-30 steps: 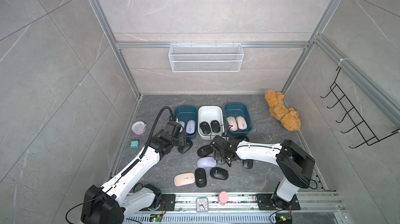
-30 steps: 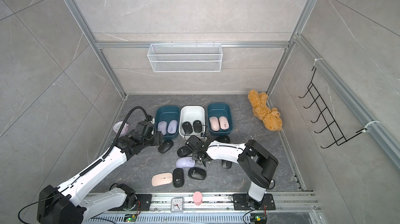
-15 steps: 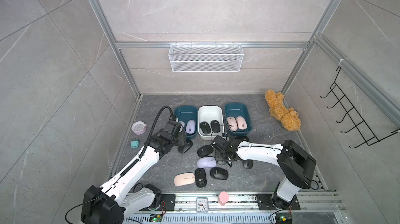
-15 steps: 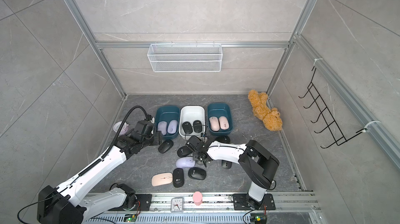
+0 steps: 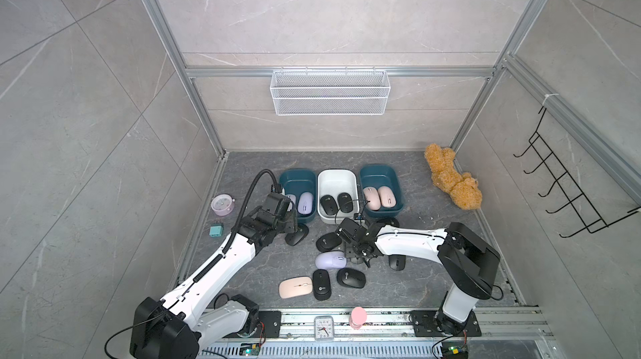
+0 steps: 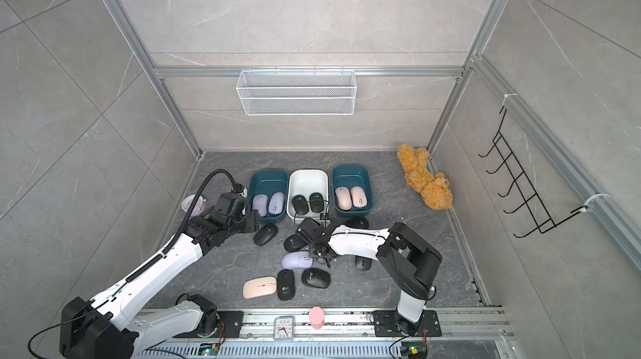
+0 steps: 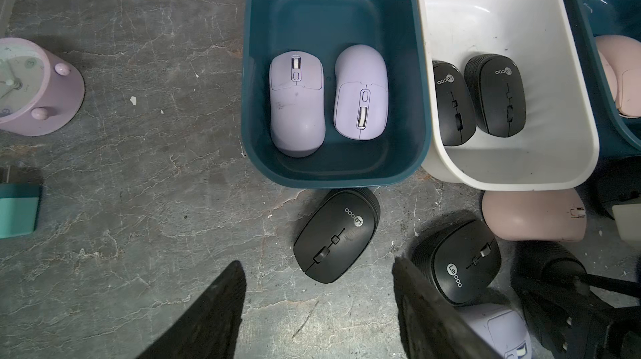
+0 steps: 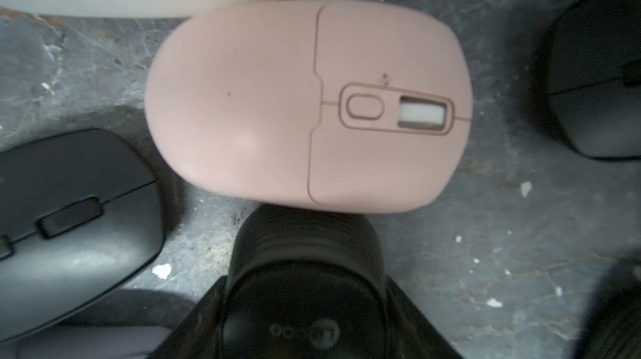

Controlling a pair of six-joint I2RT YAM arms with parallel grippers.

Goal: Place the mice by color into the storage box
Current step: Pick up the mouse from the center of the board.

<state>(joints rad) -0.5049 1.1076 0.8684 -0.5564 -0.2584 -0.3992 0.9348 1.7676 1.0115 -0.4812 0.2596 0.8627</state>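
Our right gripper (image 8: 305,305) is open around the sides of a black mouse (image 8: 305,253), low beside a pink mouse (image 8: 277,104) before the white box (image 5: 336,180); we judge the black mouse light, stiff and slippery, while the left gripper (image 7: 317,267) stands with its jaws apart, empty.

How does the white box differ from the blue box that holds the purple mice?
The white box holds two black mice; the blue box holds two purple mice. The white box is the middle of three; the blue box ends the row. Both hold their mice side by side.
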